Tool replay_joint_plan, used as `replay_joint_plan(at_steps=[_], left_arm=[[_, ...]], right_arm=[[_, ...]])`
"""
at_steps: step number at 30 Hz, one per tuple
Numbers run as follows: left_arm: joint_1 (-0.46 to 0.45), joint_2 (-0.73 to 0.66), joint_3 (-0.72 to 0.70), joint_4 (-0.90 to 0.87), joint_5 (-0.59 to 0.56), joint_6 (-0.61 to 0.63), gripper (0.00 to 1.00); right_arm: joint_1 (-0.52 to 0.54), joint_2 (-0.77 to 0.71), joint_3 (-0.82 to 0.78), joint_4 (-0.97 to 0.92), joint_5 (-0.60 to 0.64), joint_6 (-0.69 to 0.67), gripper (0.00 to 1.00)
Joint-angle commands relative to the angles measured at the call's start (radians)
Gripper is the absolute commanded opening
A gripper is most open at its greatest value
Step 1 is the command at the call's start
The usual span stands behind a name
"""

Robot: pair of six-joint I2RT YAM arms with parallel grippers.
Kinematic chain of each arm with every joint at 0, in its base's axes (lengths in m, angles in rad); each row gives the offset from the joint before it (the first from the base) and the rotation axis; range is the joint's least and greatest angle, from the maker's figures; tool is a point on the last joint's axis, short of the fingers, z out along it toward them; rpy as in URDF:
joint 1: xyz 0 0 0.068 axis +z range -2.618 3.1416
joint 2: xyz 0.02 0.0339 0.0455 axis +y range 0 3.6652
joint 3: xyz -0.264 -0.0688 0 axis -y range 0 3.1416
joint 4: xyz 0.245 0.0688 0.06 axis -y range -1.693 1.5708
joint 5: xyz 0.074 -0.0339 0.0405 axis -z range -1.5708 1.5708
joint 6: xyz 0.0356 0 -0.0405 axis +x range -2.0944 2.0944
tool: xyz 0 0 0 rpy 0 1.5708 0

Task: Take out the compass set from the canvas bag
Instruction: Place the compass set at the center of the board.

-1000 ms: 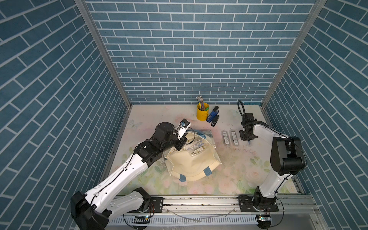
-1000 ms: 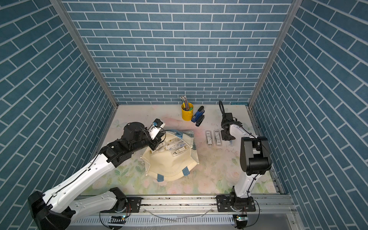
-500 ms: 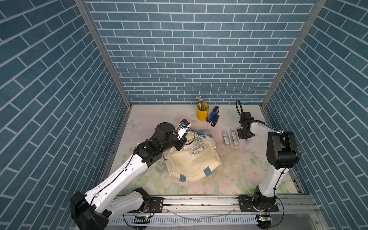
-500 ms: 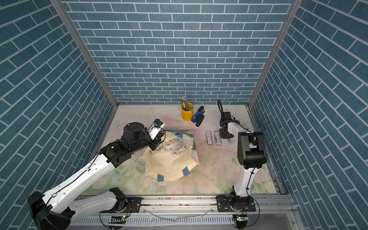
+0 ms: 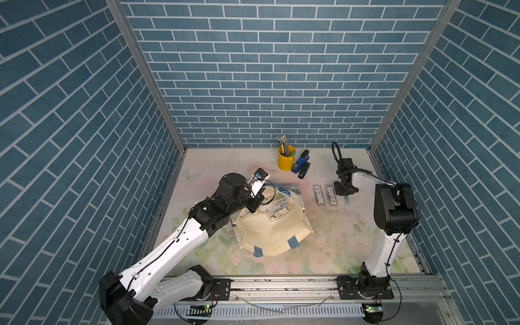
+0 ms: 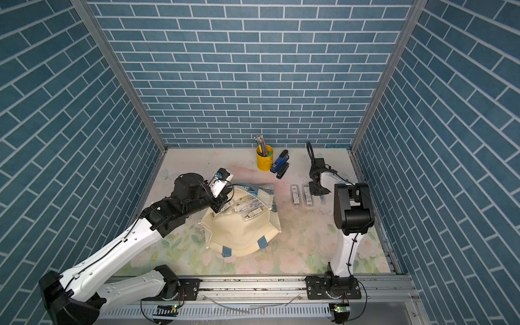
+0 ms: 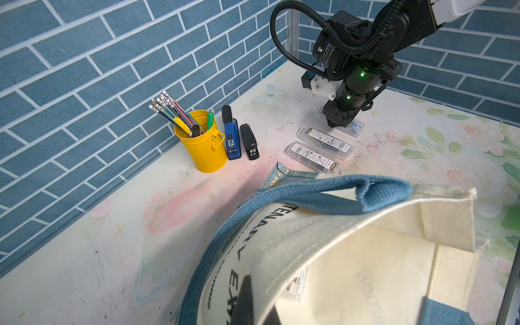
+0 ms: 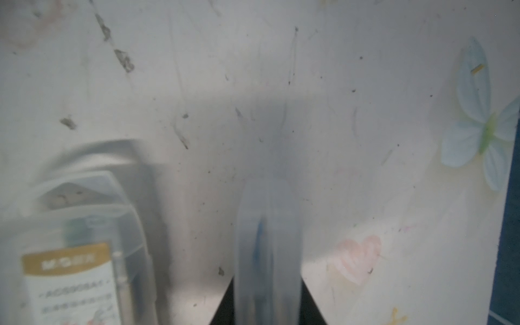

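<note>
The cream canvas bag (image 5: pixel 270 230) (image 6: pixel 242 228) lies in the middle of the table with its mouth held open. My left gripper (image 5: pixel 254 204) (image 7: pixel 253 304) is shut on the bag's rim (image 7: pixel 281 253). Several clear compass set cases (image 5: pixel 277 209) (image 6: pixel 244 208) show inside the bag. My right gripper (image 5: pixel 344 192) (image 8: pixel 267 298) is low at the table's right. It is opening around one clear compass set (image 8: pixel 267 239) (image 7: pixel 353 126) that touches the tabletop. Two more compass sets (image 5: pixel 318 195) (image 5: pixel 330 195) lie side by side just left of it.
A yellow pencil cup (image 5: pixel 286 161) stands at the back, with a blue stapler (image 5: pixel 300 164) and a black stapler (image 5: pixel 304 170) beside it. Blue brick walls close in three sides. The right wall is close behind my right arm.
My right arm's elbow has shifted while its gripper stays low over the case beside the two laid-out sets. My left arm and the bag have not moved.
</note>
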Motion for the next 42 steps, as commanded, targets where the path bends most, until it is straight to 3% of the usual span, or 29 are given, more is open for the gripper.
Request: replay_joint_plan(at_steps=[1,26,42], left_arm=[[-0.001,-0.025,-0.005,0.049,0.008,-0.007,0.0],[-0.001,-0.034,-0.013,0.051,0.011,-0.008,0.0],[0.0,-0.042,-0.016,0.049,0.011,-0.007,0.0]], right_arm=[[0.012,0.008,0.059,-0.014,-0.004,0.026,0.31],[0.054,-0.036,0.08,-0.062,0.036,0.029,0.36],[0.03,-0.088,0.002,-0.04,-0.011,0.054,0.47]])
